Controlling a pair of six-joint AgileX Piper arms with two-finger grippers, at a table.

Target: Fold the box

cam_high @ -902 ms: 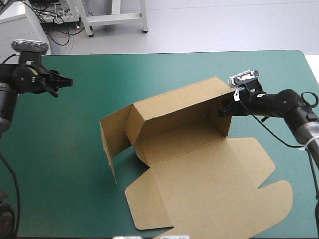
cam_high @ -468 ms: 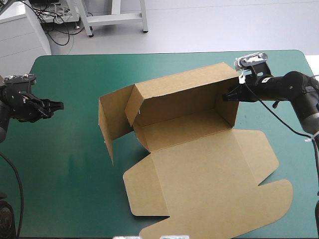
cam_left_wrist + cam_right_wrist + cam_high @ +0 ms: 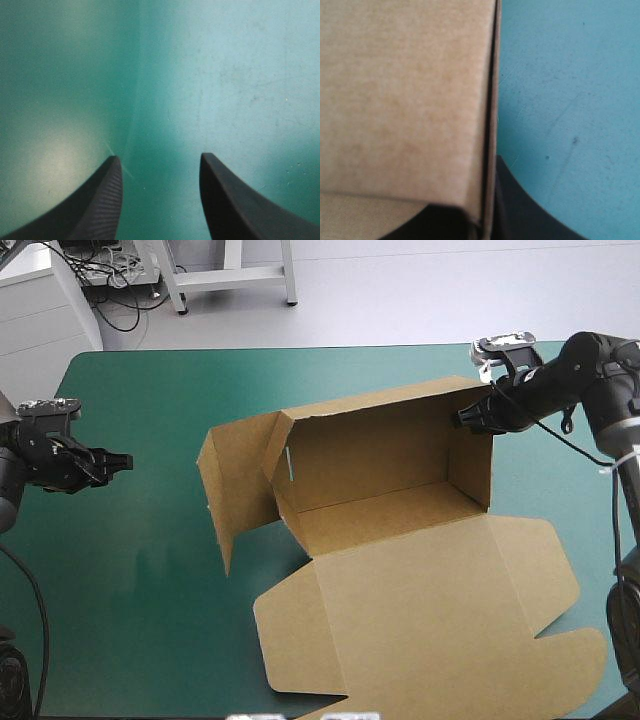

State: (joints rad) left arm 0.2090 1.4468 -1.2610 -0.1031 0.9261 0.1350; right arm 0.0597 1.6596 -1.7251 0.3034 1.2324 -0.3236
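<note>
Jaws of the right gripper (image 3: 470, 420) pinch the right wall of the box (image 3: 400, 590) at two o'clock, likely to hold it upright. Box sits mid teal-green cover (image 3: 150, 570), lid flat toward six. Left gripper (image 3: 126, 460), fingers spread and empty, hangs at nine o'clock.

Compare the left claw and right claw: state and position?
The left claw is open and empty; the right claw is shut on the box, pinching its right end wall near the top edge. The left claw is over bare teal-green cover near the table's left edge, clear of the box; the right claw touches it. Shared: both point inward toward the box.
</note>
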